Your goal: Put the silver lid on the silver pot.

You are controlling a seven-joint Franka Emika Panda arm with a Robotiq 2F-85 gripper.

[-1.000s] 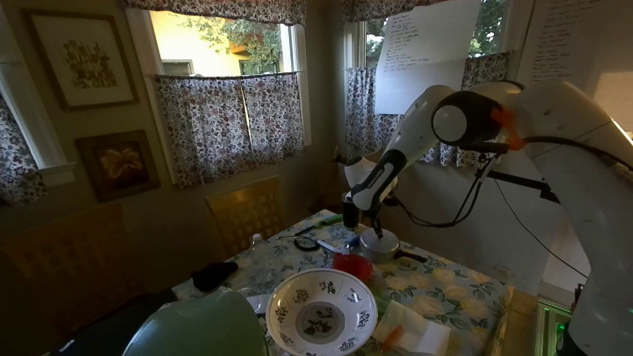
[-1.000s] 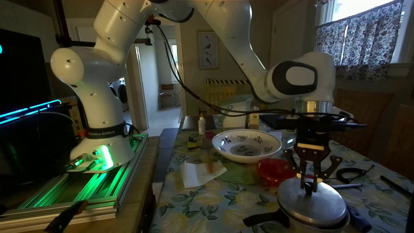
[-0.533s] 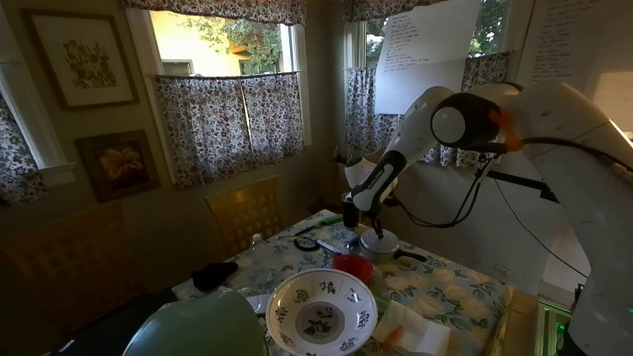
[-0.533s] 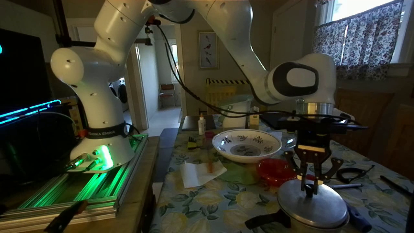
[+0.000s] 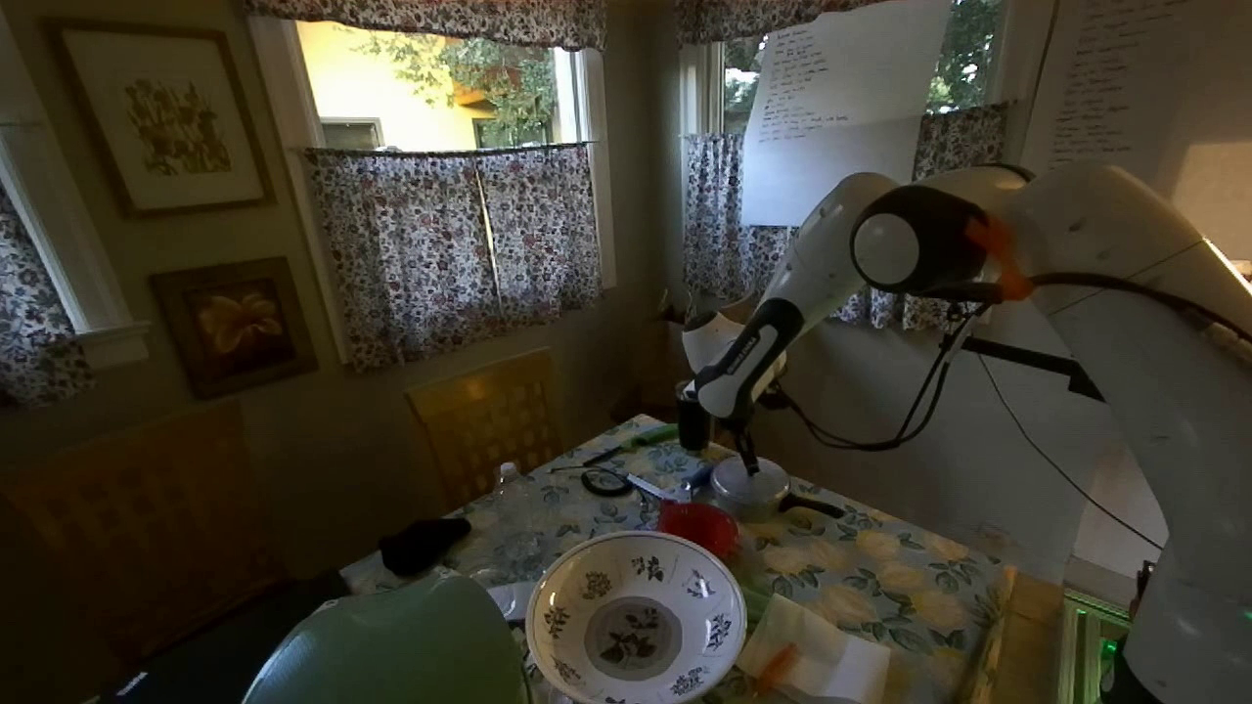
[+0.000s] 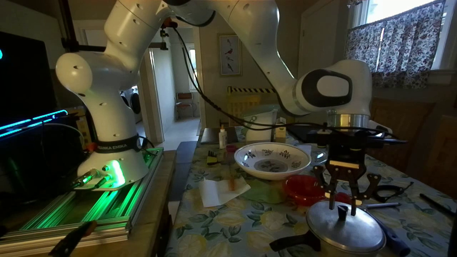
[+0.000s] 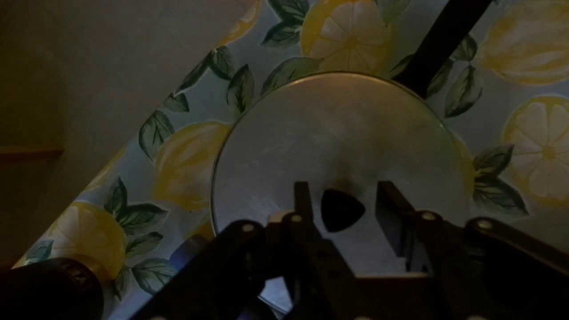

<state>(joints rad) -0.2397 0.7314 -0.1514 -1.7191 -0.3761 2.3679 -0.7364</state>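
Your hand [image 6: 342,208] stands parted on either side of the black knob [image 7: 340,210], gripping nothing; the silver lid [image 6: 346,231] lies on the silver saucepan [image 5: 750,507], seemingly seated. You look to be at the release; next, raise straight up.

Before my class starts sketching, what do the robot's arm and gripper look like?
The Franka Panda arm is rounded and white, with black cables and a black base band lettered FRANKA EMIKA. The Robotiq gripper is mostly black, with a tan strip and two slim fingers.
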